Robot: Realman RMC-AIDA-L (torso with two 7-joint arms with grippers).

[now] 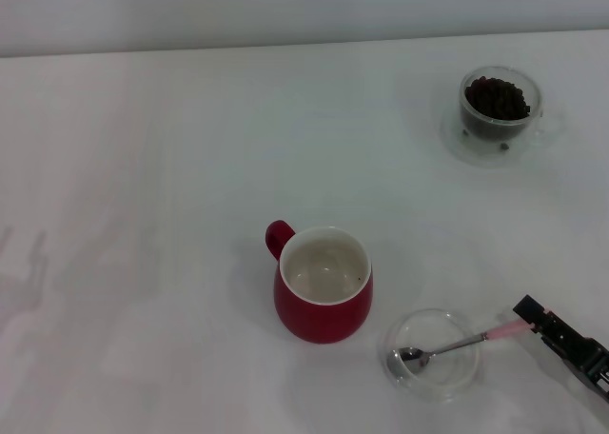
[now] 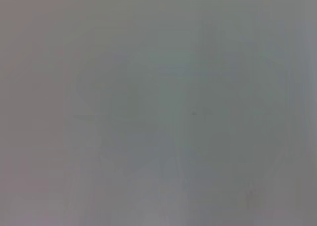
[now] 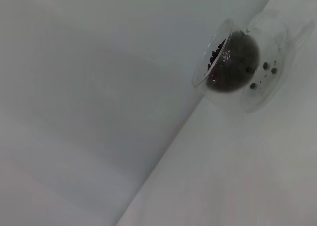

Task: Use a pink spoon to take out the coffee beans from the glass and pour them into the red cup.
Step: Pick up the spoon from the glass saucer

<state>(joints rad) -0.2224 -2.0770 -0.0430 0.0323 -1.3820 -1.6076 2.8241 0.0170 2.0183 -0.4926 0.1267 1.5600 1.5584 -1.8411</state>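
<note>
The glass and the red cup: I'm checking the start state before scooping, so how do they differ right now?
The glass is clear and full of dark coffee beans; the red cup is opaque red with a white inside and looks empty. The glass stands far back on the right on a clear base; the red cup sits near the middle, close to the front. Both stand upright, and each has a side handle.

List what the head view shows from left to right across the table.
Red cup → dish holding the spoon → glass of beans at the far side → right gripper at the spoon's handle.
</note>
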